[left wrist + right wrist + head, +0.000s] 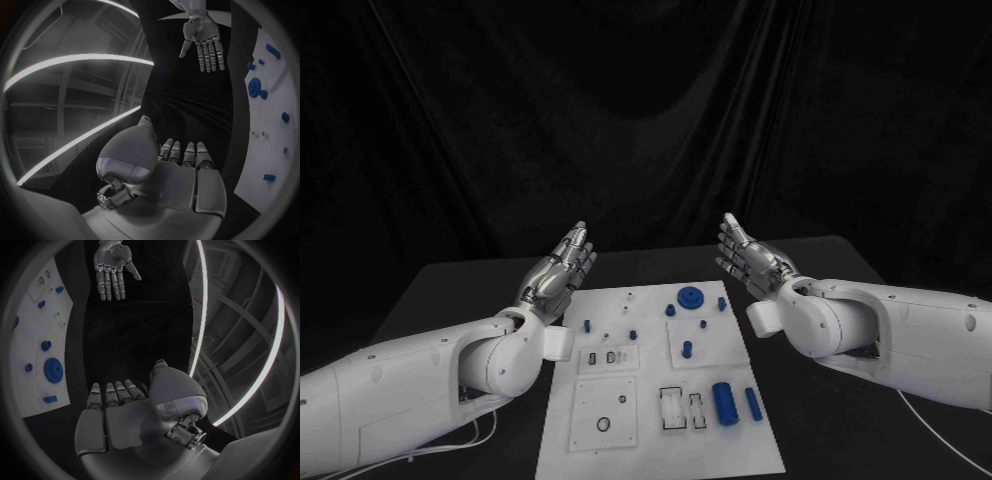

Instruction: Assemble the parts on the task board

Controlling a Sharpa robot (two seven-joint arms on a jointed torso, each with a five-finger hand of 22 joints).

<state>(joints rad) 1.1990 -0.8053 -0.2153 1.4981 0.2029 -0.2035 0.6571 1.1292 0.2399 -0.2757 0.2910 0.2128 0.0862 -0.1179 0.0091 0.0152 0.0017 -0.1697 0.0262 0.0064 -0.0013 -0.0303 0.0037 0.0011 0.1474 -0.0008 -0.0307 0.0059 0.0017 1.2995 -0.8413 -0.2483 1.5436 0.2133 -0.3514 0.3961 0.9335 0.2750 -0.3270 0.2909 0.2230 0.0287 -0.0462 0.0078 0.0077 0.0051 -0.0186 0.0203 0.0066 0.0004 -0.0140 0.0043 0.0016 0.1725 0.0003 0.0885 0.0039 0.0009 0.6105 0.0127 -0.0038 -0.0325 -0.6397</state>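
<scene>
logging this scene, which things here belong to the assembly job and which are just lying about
Job:
- board
- blue parts, e.g. gear, cylinder
- left hand, right hand, both open above the table

Lying about:
- white cable on the table

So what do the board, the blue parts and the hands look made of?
Board: matte white, flat, likely plastic or painted sheet. Blue parts, such as the cylinder: uniformly coloured, probably moulded or printed plastic. Left hand and right hand: silvery with soft highlights, metal or metallic-coated plastic; cannot tell which.

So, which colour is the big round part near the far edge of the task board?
The round part is blue; the head view shows it best, on the white task board.
</scene>
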